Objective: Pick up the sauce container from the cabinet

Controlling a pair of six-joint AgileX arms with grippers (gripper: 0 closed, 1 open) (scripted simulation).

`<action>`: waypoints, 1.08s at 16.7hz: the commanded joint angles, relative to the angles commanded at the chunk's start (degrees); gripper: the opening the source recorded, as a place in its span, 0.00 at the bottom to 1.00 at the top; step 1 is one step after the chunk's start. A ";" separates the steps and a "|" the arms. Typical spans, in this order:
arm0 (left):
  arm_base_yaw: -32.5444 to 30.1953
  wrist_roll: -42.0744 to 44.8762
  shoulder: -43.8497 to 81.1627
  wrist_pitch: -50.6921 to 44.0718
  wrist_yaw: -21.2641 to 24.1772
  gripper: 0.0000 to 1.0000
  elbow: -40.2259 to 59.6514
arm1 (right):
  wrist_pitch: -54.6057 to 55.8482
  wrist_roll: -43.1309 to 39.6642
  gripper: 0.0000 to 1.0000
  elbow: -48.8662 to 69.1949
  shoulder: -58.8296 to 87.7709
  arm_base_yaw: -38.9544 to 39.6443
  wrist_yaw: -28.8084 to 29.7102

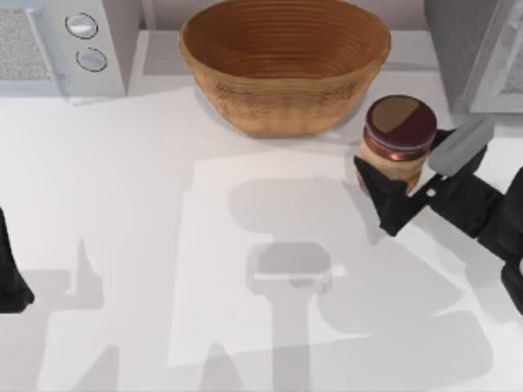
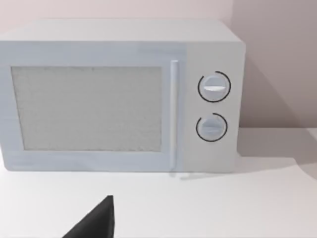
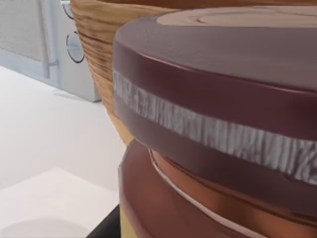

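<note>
Sauce container (image 1: 398,140) — dark maroon lid with a tan-brown patch, pale streaked band around the lid's rim, orange-brown body, woven golden-brown ribbed bowl (image 1: 284,64), pale grey microwave (image 2: 119,96) with speckled door, white counter (image 1: 147,204), black right claw (image 1: 391,189)

The top view looks down on the table (image 1: 122,204); the left wrist view faces the microwave (image 2: 119,94), shared with it.
</note>
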 joint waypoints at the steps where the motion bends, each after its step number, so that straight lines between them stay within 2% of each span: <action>1: 0.00 0.00 0.00 0.00 0.00 1.00 0.00 | 0.00 0.00 0.00 0.01 0.01 0.00 0.00; 3: 0.00 0.00 0.00 0.00 0.00 1.00 0.00 | 0.00 0.00 0.00 0.01 0.01 0.00 0.00; 16: 0.00 0.00 0.00 0.00 0.00 1.00 0.00 | 0.00 0.00 0.98 0.01 0.01 0.00 0.00; 18: 0.00 0.00 0.00 0.00 0.00 1.00 0.00 | 0.00 0.00 1.00 0.01 0.01 0.00 0.00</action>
